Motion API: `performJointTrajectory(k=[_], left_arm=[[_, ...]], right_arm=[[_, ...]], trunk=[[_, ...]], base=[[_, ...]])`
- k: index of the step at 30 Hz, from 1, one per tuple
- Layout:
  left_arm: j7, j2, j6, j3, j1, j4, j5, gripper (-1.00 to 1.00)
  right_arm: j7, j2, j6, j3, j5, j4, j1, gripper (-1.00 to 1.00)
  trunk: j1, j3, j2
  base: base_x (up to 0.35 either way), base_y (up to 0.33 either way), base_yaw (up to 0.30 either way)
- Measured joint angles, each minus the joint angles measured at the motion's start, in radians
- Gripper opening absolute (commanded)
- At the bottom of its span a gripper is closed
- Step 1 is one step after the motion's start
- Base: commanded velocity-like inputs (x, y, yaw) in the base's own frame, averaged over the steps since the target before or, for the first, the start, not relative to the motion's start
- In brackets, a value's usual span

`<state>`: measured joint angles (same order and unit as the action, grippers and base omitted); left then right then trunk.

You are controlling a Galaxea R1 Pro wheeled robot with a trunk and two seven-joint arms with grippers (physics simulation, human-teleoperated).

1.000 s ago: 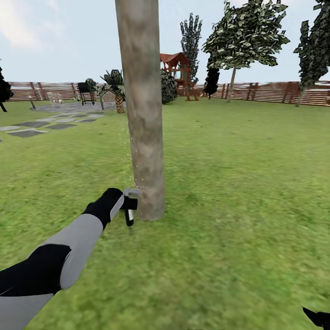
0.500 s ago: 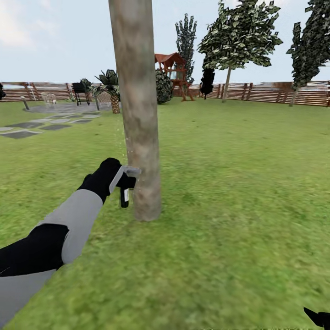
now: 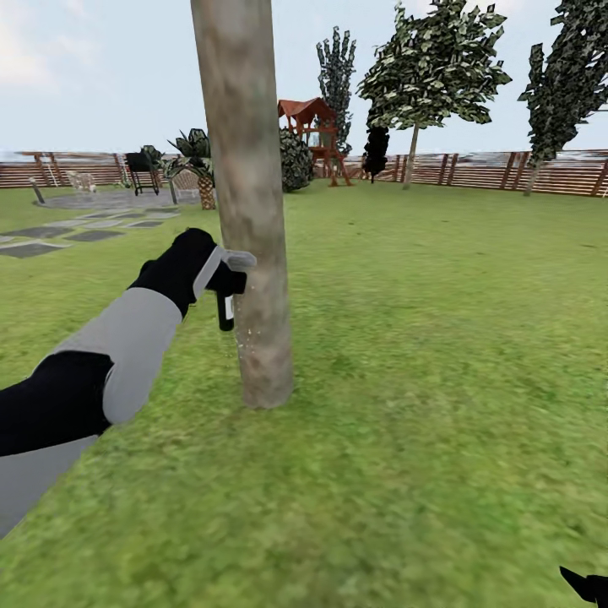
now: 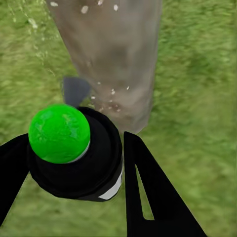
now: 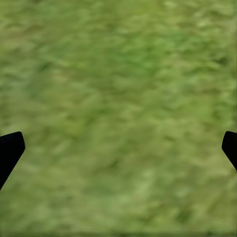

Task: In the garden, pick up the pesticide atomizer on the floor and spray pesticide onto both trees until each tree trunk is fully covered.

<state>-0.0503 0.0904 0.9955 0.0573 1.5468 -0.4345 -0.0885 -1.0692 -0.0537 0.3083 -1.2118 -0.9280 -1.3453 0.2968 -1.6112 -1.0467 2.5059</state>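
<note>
Left of centre in the head view, the left gripper (image 3: pixel 221 283) at the end of the grey and black arm has its jaws closed around the small black pesticide atomizer with a grey trigger head (image 3: pixel 226 306), holding it against the left flank of the thick, mottled grey-brown tree trunk (image 3: pixel 245 211), which rises from the green lawn (image 3: pixel 439 355) and runs off the top of the frame. In the left wrist view the same bottle (image 4: pixel 79 155) fills the lower left, a bright green round cap (image 4: pixel 59 133) facing the camera, with a black finger pressed on each side of the dark body; pale flecks hang in the air in front of the trunk (image 4: pixel 111 54), which reads as spray landing on the bark. The atomizer looks light, rigid and smooth-sided, so it may well twist or slip if the pinch is loosened; the sensible hold is across the round body below the head, as it is now, leaving the nozzle free to face the bark. The trunk is stiff and fixed, so nothing there will give if the nozzle bumps it. The right gripper (image 5: pixel 118 145) hangs over bare grass with its jaws spread wide and nothing between them; its dark tip (image 3: pixel 584 584) sits in the lower right corner of the head view. A second broad-crowned tree (image 3: pixel 431 67) stands at upper right before the brown slatted wooden fence (image 3: pixel 498 169).
</note>
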Motion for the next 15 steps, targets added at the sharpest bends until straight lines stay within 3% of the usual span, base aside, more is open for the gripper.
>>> performJointTrajectory(k=[11,15], left_arm=[[0.001,0.0,0.004,0.005,0.115,0.014,0.0,-1.0],[0.001,0.0,0.005,0.005,0.196,0.092,0.0,-1.0]], right_arm=[[0.0,-0.001,0.0,-0.001,0.0,0.0,0.001,1.0],[-0.001,-0.002,0.0,-0.002,0.0,0.0,0.0,1.0]], trunk=[[0.0,0.0,0.0],[0.0,0.001,0.0]], base=[[0.0,0.0,-0.007],[0.0,0.0,-0.162]])
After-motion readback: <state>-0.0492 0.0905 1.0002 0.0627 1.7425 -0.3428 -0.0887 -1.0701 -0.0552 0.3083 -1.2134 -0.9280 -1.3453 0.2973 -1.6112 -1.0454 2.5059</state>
